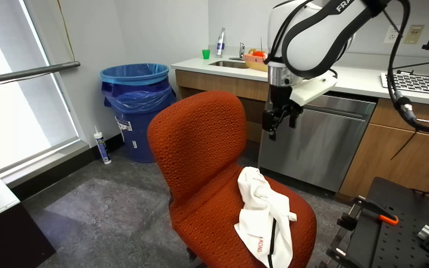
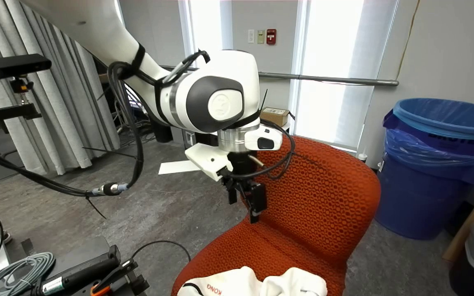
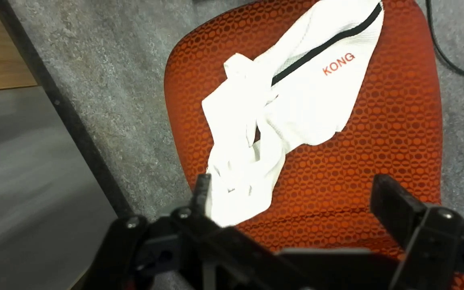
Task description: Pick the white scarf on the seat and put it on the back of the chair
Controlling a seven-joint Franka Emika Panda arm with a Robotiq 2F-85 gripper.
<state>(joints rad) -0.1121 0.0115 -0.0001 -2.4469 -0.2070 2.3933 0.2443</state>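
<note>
A white scarf (image 1: 261, 214) with a black stripe and red "KONG" lettering lies crumpled on the seat of a red-orange chair (image 1: 218, 223). It also shows in the wrist view (image 3: 308, 108), and in an exterior view its front part (image 2: 233, 283) is cut off by the bottom edge. The chair's backrest (image 1: 203, 137) is bare in both exterior views (image 2: 323, 189). My gripper (image 1: 283, 129) is open and empty, pointing down well above the seat. In the wrist view, the gripper (image 3: 292, 179) has its left fingertip over the scarf's edge and its right fingertip over bare seat.
A blue bin (image 1: 138, 111) stands behind the chair. A counter with a sink (image 1: 229, 64) and a steel dishwasher (image 1: 311, 145) are beside it. A black perforated cart (image 1: 397, 230) with an orange-handled tool (image 1: 388, 219) stands near the seat's front.
</note>
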